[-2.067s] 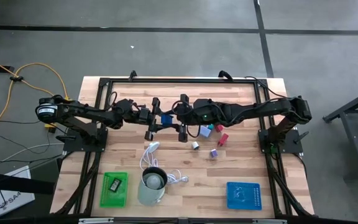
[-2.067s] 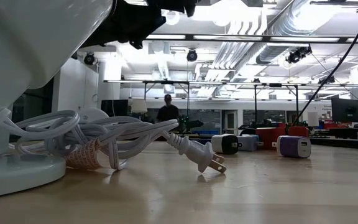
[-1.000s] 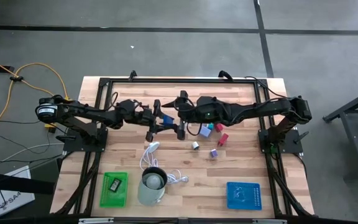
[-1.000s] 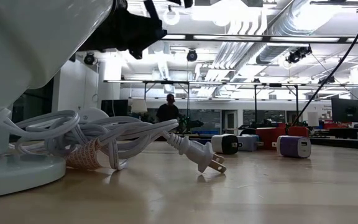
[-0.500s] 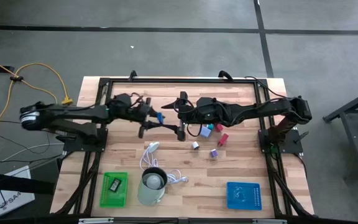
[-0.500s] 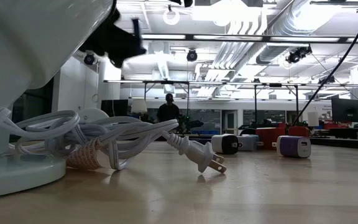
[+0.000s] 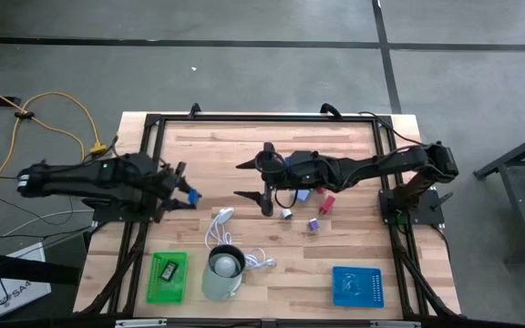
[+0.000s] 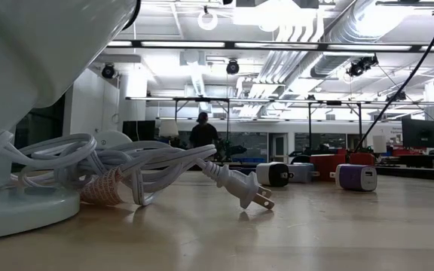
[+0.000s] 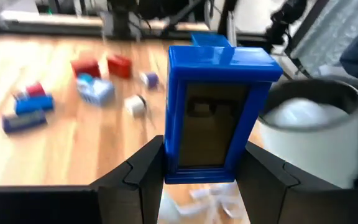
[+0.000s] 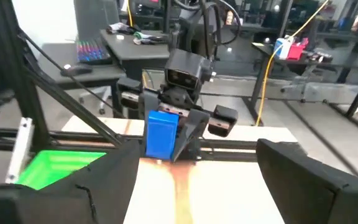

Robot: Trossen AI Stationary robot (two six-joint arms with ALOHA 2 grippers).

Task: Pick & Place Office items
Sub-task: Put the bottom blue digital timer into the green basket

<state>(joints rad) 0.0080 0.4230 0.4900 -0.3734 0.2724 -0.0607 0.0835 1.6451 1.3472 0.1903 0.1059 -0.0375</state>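
My left gripper (image 7: 186, 195) is over the table's left part, shut on a blue blocky office item (image 9: 219, 115) with a dark window in its face; the right wrist view also shows this item (image 10: 162, 134). My right gripper (image 7: 242, 180) hangs open over the table's middle with nothing between its fingers. More office items lie flat on the wood right of centre: a cyan one (image 7: 303, 193), a pink one (image 7: 320, 188), a red one (image 7: 328, 202), a white one (image 7: 286, 212) and a purple one (image 7: 313, 223). My left gripper pinches the blue item between its two fingers, which sit on the lower parts of its two side faces (image 9: 168, 163). The fingers come nearly level from the table's left side. The item stands upright between them, lifted clear of the table.
A green tray (image 7: 169, 276) lies at the near left and a blue tray (image 7: 357, 285) at the near right. Between them stands the pale cup (image 7: 223, 271), with the white coiled cable (image 7: 219, 228) and its plug (image 8: 239, 188) beside it. A black frame (image 7: 262, 117) runs along the far edge.
My left gripper has drawn back toward the table's left edge and a little toward the near edge, carrying the blue item away from between my right gripper's open fingers. It has tipped down from level on the way. My right gripper has opened wider.
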